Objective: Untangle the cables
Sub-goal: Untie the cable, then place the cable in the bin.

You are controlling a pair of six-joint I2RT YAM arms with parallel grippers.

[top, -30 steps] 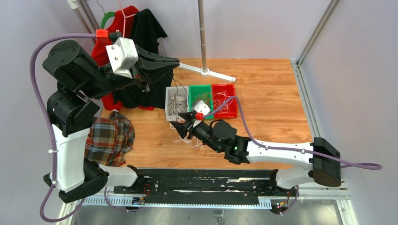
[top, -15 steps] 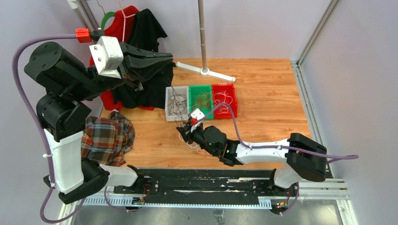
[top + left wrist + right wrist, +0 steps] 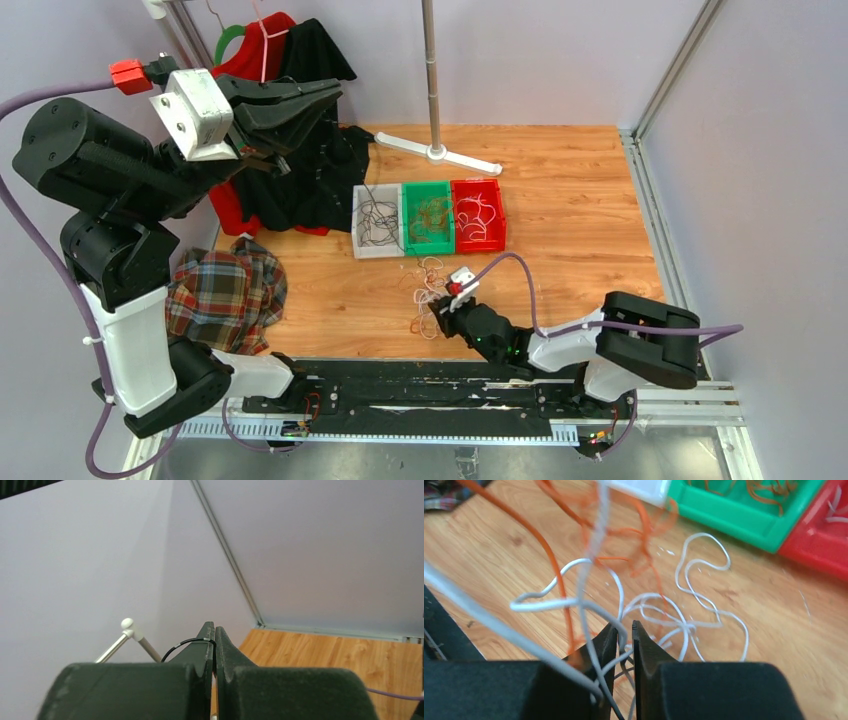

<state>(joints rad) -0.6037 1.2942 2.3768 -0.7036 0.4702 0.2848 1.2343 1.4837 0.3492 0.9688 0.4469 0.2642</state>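
Left gripper, raised high over the table's far left corner, fingers pressed together on a thin black cable that arcs out to one side of the tips. Right gripper, low over the near part of the wooden table, jaws clamped with only a slit between them on strands of a tangle of white and orange cables; the loose loops of the tangle lie on the wood just in front of three adjoining bins. Grey bin, green bin and red bin hold black, orange and white wires respectively. A plaid shirt lies at the near left.
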